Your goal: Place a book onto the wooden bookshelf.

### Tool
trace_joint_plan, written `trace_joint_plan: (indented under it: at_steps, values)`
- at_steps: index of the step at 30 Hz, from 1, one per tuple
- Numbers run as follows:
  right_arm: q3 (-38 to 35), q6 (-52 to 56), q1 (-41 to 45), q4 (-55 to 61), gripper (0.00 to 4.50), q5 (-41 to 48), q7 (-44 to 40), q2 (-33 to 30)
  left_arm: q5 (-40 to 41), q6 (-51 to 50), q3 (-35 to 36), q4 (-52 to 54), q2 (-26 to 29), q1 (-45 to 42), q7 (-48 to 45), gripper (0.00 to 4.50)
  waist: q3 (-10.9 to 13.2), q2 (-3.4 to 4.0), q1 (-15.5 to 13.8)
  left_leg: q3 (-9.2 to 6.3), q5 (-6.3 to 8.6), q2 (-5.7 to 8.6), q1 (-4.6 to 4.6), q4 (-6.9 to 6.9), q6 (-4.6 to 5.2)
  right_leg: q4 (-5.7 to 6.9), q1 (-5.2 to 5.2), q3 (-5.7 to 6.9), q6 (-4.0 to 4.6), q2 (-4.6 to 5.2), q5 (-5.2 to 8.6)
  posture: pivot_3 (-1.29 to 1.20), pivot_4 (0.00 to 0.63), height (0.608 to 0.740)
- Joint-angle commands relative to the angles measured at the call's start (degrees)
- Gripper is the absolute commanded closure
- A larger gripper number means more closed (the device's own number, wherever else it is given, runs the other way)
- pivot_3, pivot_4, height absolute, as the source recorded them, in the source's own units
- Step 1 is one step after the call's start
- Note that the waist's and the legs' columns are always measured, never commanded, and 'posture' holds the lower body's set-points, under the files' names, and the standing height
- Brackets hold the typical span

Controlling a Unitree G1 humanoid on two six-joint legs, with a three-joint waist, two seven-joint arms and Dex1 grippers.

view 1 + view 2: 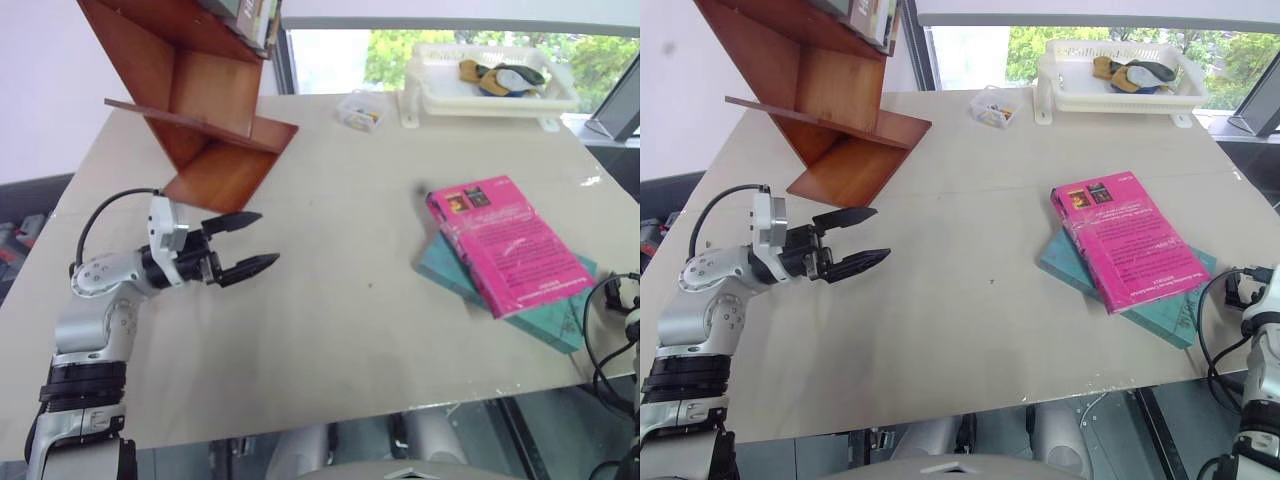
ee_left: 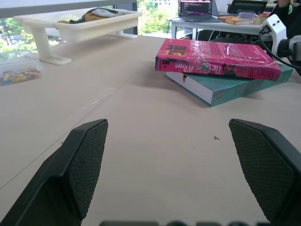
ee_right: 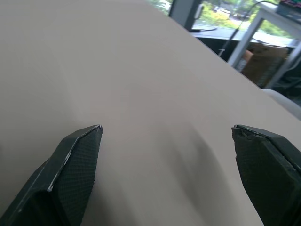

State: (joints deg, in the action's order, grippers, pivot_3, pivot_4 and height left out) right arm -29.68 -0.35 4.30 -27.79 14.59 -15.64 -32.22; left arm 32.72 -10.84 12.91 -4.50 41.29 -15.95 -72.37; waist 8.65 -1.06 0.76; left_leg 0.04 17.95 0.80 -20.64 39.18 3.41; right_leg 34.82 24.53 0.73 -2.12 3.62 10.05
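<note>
A wide, pale beige table [image 1: 330, 330] spans the scene, its matte top bare in the middle and marked by a few tiny specks. Beyond its far edge, large windows [image 1: 480, 50] look out on green foliage, and a plain white wall [image 1: 40, 90] rises at the far left.

On the far left corner of the table stands the wooden bookshelf [image 1: 200, 110], reddish-brown polished boards set at a slant. At the far right edge sits a white plastic tray [image 1: 490, 95] on short legs, holding some yellow and dark items. Between the two, near the tray, is a small clear box [image 1: 360, 110].

On the right side of the table the magenta-pink book [image 1: 505, 245] lies flat, cover up, resting askew on top of a teal-blue book [image 1: 520, 300], well apart from the shelf.

The left gripper [image 1: 245, 243] hovers over the left part of the table, just in front of the shelf, its two black fingers spread wide and holding nothing. In the right wrist view, the right gripper [image 3: 167, 169] sits above bare tabletop, fingers likewise wide apart and empty.
</note>
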Motion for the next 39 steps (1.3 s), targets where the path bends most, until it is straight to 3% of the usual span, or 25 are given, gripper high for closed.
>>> trace_joint_plan:
  at_steps: [1,10,39]
  values:
    - [4.9,3.4,-4.8,6.6,0.0,3.9,-11.1,2.0,-0.3,1.0,0.3,0.8,0.7,-1.0,-0.5,0.03,0.0,-0.01,0.2,-0.01,0.0,-0.02,0.0,-0.01,0.0,0.0,0.0,0.0,-0.04,-0.02,-0.02,0.0,0.15,0.74]
    - [10.1,9.5,-13.0,19.7,0.0,7.5,-19.8,3.8,-0.5,1.4,0.2,0.4,0.1,-0.8,-0.6,0.03,-0.1,-0.12,0.6,0.01,0.0,-0.21,0.11,-0.01,-0.01,0.05,0.0,0.01,0.03,-0.18,-0.01,0.0,0.15,0.74]
    - [26.2,16.2,-19.3,39.5,0.0,9.2,-37.0,-0.4,-1.2,2.3,-0.3,-0.3,-1.0,-1.2,-0.3,0.03,-0.1,-0.15,-0.1,0.1,0.0,-0.41,0.14,-0.01,-0.05,0.03,0.05,0.06,0.14,-0.42,-0.06,0.0,0.15,0.74]
